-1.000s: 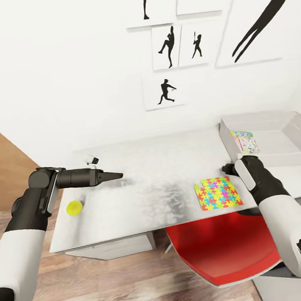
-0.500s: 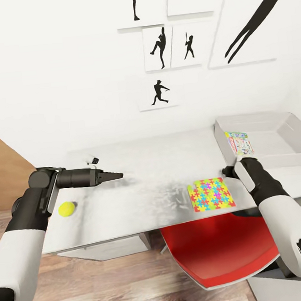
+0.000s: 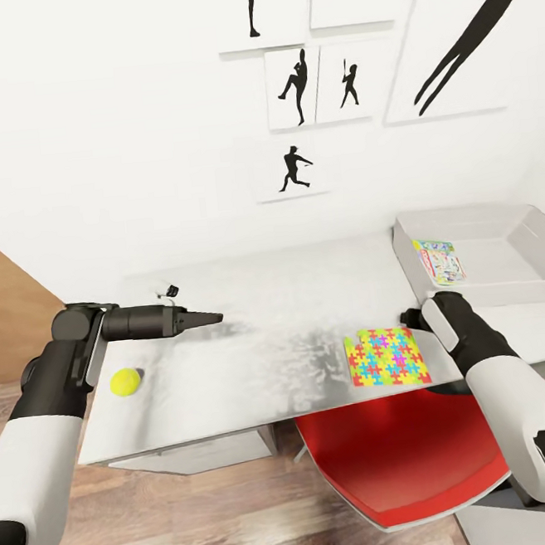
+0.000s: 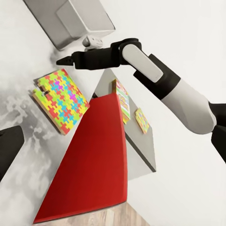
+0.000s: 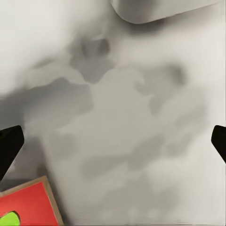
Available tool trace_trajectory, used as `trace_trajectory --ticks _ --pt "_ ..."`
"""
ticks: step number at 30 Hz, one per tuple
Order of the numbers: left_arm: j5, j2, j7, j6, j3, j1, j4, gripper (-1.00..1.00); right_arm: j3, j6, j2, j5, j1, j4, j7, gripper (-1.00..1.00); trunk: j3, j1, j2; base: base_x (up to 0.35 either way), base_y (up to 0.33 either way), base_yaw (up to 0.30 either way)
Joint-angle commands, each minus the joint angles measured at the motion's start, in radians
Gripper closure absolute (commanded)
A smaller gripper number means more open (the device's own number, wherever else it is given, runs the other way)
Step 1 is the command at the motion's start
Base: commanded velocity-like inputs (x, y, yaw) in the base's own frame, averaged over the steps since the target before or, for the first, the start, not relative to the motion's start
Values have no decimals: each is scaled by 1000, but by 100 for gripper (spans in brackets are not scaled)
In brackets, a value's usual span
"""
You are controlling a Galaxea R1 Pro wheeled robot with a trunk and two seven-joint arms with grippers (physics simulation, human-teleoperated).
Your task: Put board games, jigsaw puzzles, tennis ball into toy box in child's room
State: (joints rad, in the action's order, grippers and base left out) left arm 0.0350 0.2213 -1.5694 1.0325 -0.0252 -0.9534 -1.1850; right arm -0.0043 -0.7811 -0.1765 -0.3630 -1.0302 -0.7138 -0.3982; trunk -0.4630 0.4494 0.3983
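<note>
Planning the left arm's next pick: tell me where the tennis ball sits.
In the head view, the tennis ball lies on the table's left end, near the front edge, below the left gripper.

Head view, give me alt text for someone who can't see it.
A pale mottled grey table holds a brightly coloured jigsaw puzzle box, a yellow-green tennis ball and a light grey open toy box containing one flat colourful box. The left gripper hovers above the tabletop; a red chair sits below.

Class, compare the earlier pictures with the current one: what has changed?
Only the camera shifted; nothing was grasped or released. The puzzle, ball and toy box kept their places on the table, and the left hand and right hand stayed empty.
</note>
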Motion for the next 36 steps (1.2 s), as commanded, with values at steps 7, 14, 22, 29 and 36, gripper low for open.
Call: trace_trajectory --ticks 7,14,22,29,36 --pt "3 1 -1 10 -2 -1 1 -100 1 -7 4 -11 -1 -1 14 -100 -2 1 2 0 0 0" --pt "3 1 -1 10 -3 -1 1 -100 1 -13 5 -11 -1 3 45 -100 -2 1 2 0 0 0" --pt "3 1 -1 10 -4 -1 1 -100 1 -30 8 -11 -1 4 50 -100 -2 1 2 -23 0 0" --pt "3 1 -1 9 -4 -1 1 -100 1 -43 11 -11 -1 4 50 -100 -2 1 2 -4 0 0" --pt "3 1 -1 10 -4 0 1 -100 0 -71 12 -11 -1 10 50 -100 -2 1 2 -29 0 0"
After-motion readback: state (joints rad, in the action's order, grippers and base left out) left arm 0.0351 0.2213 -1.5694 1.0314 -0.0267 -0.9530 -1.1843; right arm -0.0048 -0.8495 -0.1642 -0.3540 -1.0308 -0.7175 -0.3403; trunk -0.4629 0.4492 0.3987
